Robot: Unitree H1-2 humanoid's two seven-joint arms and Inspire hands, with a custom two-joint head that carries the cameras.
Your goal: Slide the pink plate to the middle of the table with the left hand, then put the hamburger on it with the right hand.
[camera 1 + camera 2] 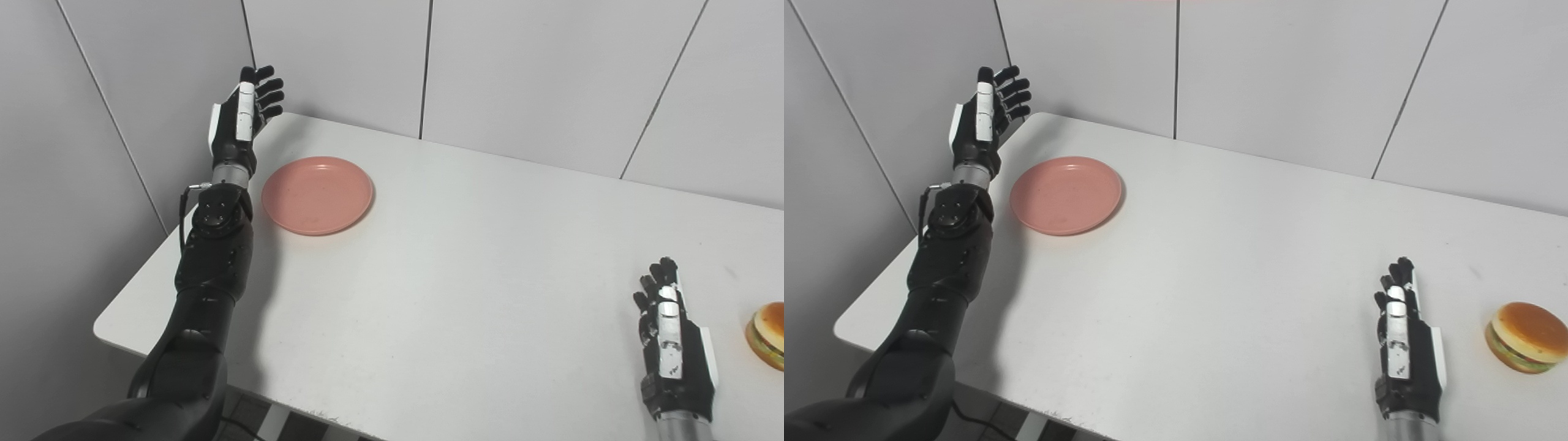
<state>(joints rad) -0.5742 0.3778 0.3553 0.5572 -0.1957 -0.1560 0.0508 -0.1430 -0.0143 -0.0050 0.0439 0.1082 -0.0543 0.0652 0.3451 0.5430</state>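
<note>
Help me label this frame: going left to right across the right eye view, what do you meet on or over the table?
left hand → pink plate → right hand → hamburger

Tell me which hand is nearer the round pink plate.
Left. The left hand hovers just beyond the round pink plate; the right hand rests across the table.

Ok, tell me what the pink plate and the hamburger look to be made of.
Pink plate: probably plastic or melamine, going by its even matte pink, thin rim and soft sheen; glazed ceramic is possible. Hamburger: likely a foam or plastic toy, with a smooth, uniformly orange bun and tidy moulded-looking layers.
</note>
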